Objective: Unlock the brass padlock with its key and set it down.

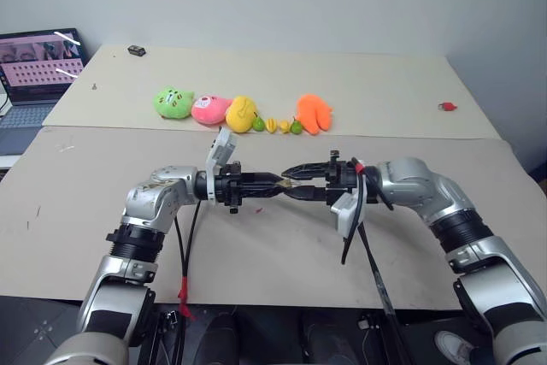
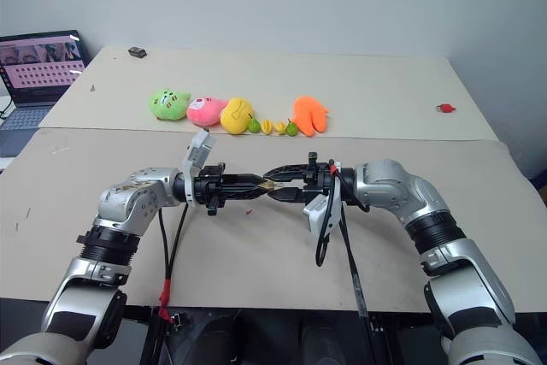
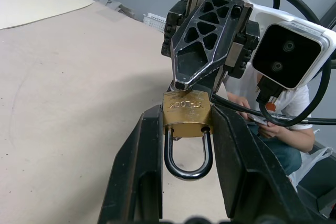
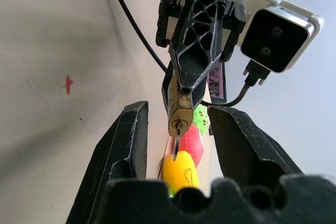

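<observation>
The left gripper's (image 3: 186, 129) fingers (image 3: 136, 182) are clamped on the brass padlock (image 3: 187, 114), one on each side of the gold body, with the silvery shackle (image 3: 188, 156) hanging in the gap between them, looped shut as far as I can see. The right gripper's (image 4: 176, 145) fingers (image 4: 123, 145) are spread apart and not grasping anything; in the right wrist view they stand either side of the padlock with clear space on both sides. That same view shows the keyhole end of the lock facing the camera with a thin key (image 4: 176, 147) sticking out of it, though it's too small to make out more. In the left eye view the two grippers meet tip to tip around the middle of the frame, above the near tabletop (image 1: 77, 211), so the padlock is up in the air between them. Further back, in the upper middle of the frame, there's a row of plush fruit toys: a green one (image 1: 173, 103), pink (image 1: 209, 109), yellow (image 1: 242, 113), a few tiny ones, then an orange one (image 1: 313, 114). A laptop (image 1: 38, 66) sits at the upper left edge, a small red thing (image 1: 446, 107) lies on the far tabletop at the right, and a small dark object (image 1: 136, 50) near the back left corner. The left wrist view also catches a seated person (image 3: 273, 124) in a white shirt behind the right gripper.
</observation>
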Controlling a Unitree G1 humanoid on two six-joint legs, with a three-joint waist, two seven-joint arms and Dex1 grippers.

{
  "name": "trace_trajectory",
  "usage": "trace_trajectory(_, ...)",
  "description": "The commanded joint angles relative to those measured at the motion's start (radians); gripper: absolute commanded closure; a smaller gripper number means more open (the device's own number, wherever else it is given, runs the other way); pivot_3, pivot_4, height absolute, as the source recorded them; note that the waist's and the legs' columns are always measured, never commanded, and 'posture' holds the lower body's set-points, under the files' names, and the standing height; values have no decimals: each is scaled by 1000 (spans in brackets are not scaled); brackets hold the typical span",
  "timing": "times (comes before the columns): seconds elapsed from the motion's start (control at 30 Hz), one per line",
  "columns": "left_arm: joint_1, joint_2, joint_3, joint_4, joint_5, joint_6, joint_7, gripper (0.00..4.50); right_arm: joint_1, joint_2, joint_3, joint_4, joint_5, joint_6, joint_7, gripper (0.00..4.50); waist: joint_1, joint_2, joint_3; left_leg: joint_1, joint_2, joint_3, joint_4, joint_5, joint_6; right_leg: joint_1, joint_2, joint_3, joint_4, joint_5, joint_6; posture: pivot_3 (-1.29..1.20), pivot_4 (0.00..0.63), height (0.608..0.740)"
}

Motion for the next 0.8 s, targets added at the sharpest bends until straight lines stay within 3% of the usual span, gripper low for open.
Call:
trace_trajectory(0.03, -6, 0, 11, -28, -10, -4, -3, 3677, -40, 4, -8, -20, 17, -15, -10, 2229, 0, 0, 0, 0, 0, 0, 0, 0, 0, 0, 0, 0, 0, 0, 0, 0, 150, 722)
trace_trajectory(0.13, -5, 1, 11, -30, -10, -4, -2, 3677, -48, 10, -4, -13, 17, -18, -11, 2956, 0, 0, 0, 0, 0, 0, 0, 0, 0, 0, 0, 0, 0, 0, 0, 0, 150, 722)
trace_trajectory(0.27, -2, 0, 13, -33, -11, -4, 1, 3677, -52, 10, 4, 1, 18, -25, -6, 4337, 0, 0, 0, 0, 0, 0, 0, 0, 0, 0, 0, 0, 0, 0, 0, 0, 150, 722)
trace_trajectory(0.8, 9, 11, -7, -18, 25, -16, 17, 3677, -28, 1, -13, -8, -2, -17, -26, 4404, 0, 0, 0, 0, 0, 0, 0, 0, 0, 0, 0, 0, 0, 0, 0, 0, 150, 722)
